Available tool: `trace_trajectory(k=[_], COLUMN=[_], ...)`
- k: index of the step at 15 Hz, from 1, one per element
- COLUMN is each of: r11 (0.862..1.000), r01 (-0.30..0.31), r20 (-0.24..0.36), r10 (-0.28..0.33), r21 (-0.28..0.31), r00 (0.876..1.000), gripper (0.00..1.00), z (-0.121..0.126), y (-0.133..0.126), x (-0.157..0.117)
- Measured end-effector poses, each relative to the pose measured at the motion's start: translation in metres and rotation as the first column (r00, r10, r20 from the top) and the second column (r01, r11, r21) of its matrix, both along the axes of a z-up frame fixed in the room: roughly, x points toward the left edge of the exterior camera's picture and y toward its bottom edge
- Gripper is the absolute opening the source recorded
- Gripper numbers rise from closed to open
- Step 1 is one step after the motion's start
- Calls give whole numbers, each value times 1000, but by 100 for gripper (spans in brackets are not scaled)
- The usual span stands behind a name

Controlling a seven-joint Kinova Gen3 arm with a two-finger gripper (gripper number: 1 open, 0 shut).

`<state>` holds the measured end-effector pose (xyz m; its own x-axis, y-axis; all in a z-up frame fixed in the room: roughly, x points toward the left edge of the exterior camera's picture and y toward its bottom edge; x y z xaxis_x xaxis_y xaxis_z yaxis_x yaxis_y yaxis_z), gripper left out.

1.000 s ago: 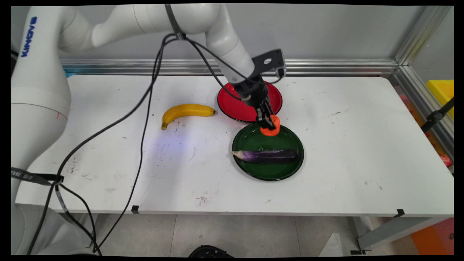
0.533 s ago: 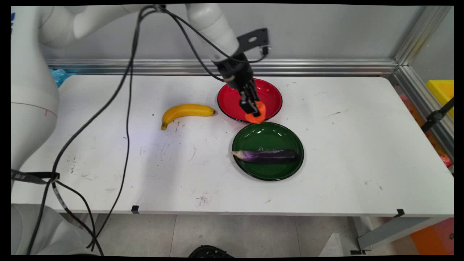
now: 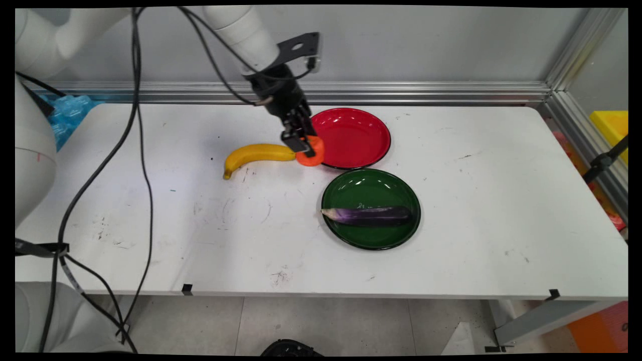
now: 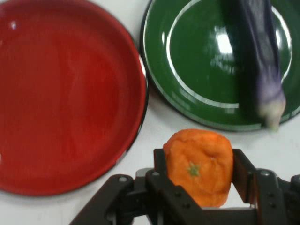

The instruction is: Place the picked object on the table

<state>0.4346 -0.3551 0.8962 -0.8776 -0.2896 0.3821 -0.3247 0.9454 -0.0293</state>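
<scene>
The black claw (image 3: 302, 145) squeezes one round orange fruit (image 3: 312, 152) and holds it up above the white table (image 3: 491, 200), between one yellow banana (image 3: 256, 154) and one empty round red plate (image 3: 351, 136). Near them sits one round green plate (image 3: 371, 188) with one long purple eggplant (image 3: 368, 215) lying on it.

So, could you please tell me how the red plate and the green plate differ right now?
The red plate is empty; the green plate holds an eggplant. The red plate sits farther back, the green plate nearer the camera. Both are round, glossy and lie flat on the table.
</scene>
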Motion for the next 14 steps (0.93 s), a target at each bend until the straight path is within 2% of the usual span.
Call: trace_trajectory(k=[6, 14], r11=[1000, 999], r01=[-6, 32], r20=[31, 41], r10=[6, -30], r21=[-10, -27], r00=[1000, 999], gripper=[0, 0], z=[-21, -60], y=[19, 33], x=[48, 80])
